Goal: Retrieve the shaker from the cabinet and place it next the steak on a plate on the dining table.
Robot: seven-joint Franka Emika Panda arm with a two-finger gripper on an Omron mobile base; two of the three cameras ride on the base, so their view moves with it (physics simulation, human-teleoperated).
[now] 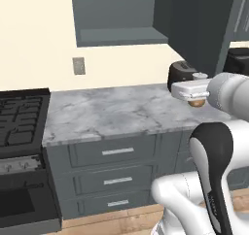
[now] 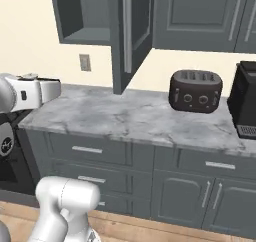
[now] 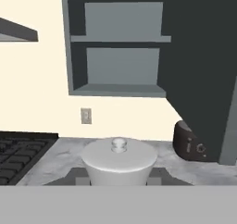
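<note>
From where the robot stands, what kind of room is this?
A home kitchen, most likely. A stove stands beside a marble counter with grey drawers beneath, a toaster sits on the counter, and an open wall cabinet hangs above.

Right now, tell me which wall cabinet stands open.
The leftmost cabinet, above the wall socket: its door is swung outward, baring the shelf; the cabinets right of it are shut.
</note>
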